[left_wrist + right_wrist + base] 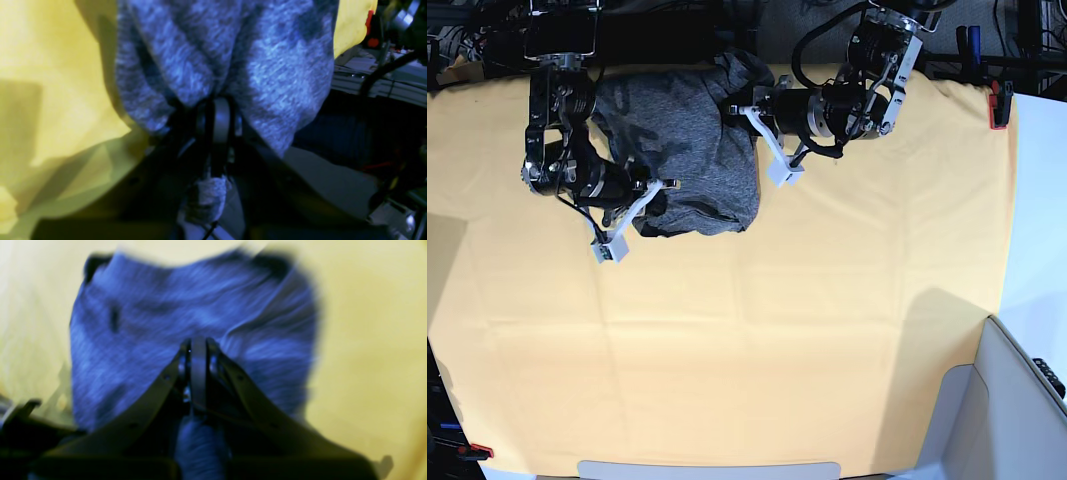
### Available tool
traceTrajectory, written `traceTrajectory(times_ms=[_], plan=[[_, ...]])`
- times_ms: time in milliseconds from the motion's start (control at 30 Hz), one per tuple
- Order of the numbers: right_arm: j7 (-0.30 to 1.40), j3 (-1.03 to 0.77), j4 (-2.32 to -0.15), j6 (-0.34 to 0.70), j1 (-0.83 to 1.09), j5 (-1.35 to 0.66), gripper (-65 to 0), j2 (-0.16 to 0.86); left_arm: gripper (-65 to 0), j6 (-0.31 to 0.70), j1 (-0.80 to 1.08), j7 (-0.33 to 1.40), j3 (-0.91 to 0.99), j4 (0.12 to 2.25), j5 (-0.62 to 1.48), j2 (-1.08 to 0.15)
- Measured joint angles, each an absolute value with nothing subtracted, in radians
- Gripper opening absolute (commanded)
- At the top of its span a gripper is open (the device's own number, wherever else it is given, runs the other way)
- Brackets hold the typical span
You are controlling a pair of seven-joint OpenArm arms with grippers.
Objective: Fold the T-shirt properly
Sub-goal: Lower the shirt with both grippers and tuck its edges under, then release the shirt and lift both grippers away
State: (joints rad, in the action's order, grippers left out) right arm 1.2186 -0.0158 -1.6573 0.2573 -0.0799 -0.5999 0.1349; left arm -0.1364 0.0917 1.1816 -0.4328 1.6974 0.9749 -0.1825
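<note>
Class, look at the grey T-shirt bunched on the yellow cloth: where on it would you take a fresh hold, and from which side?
Probably the lower edge of the T-shirt, near the bottom-right corner of the bunch, coming from the open yellow cloth in front. That edge lies free and flat there, while the left gripper and right gripper already pinch its two sides.

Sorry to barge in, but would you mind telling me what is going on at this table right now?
A two-armed robot is folding a dark-grey T-shirt on a yellow-orange cloth that covers the table. Both grippers are shut on the fabric: the left gripper pinches one side of the bunched garment, and the right gripper pinches the other side. The shirt sits crumpled near the far edge between the two arms, not yet a neat fold. The right wrist view is blurred.
</note>
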Motion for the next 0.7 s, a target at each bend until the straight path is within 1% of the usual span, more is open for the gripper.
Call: traceTrajectory(times_ms=[300,367,433,533,633,700], plan=[[1.219,-0.017,-1.66,0.257,-0.171,-0.37,-65.0,0.112,-64.7,-0.13,0.116,1.177,-0.429,1.703,0.945,-0.18],[1.219,-0.021,-1.661,0.258,-0.186,-0.363,-65.0,0.101,-64.7,-0.134,0.117,1.177,-0.429,1.728,0.926,-0.18],[1.219,-0.018,-1.694,0.258,-0.192,-0.364,-65.0,0.095,-64.7,-0.141,0.123,1.186,-0.418,1.804,0.895,-0.203],[1.163,-0.023,-1.757,0.257,-0.196,-0.357,-65.0,0.102,-64.7,-0.15,0.129,1.196,-0.332,1.941,0.869,-0.25],[1.112,-0.082,-1.82,0.259,-0.16,-0.371,-65.0,0.098,-64.7,-0.15,0.12,1.175,-0.214,2.046,0.866,-0.243],[1.097,-0.135,-1.885,0.256,-0.106,-0.359,-65.0,0.11,-64.8,-0.139,0.145,1.177,-0.139,2.066,0.895,-0.235]])
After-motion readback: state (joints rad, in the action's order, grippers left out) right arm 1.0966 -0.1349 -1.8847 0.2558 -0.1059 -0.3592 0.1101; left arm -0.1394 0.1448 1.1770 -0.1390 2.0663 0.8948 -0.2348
